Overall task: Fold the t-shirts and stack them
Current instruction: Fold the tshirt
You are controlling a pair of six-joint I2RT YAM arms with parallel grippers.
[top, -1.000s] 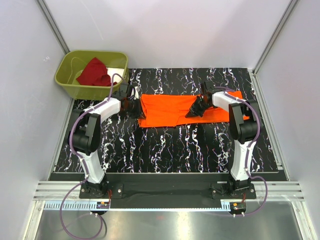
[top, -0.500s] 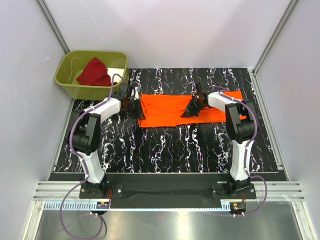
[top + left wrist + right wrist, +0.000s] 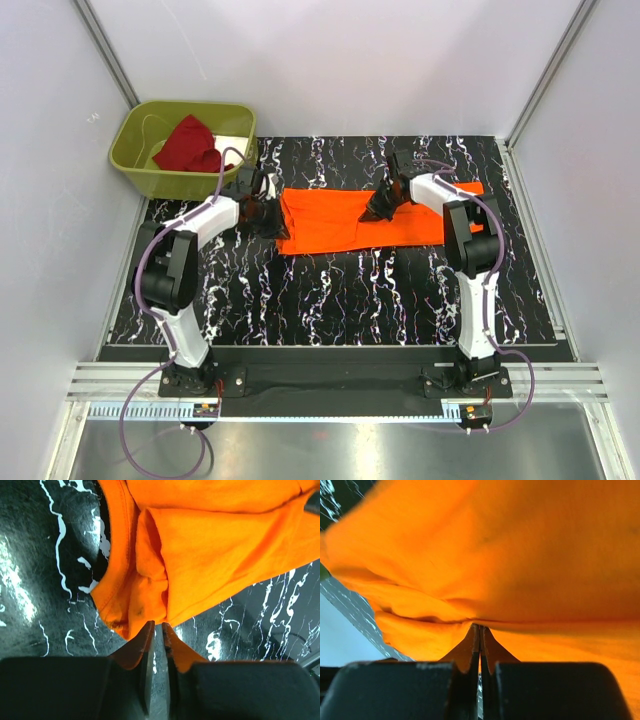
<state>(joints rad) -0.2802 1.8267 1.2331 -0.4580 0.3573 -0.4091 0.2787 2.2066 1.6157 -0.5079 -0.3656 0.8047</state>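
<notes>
Well, from overhead the orange shirt lies flat just right of the bin, with the red shirt heaped inside it. Up close, the right gripper is clenched on orange cloth. The left gripper has its tips barely parted at the shirt's edge, and I can't tell if it's gripping.

The black, white-veined table carries a bright orange t-shirt, spread as a wide band toward 12 o'clock from the table's middle. An olive-green bin sits at its 10 o'clock corner.
</notes>
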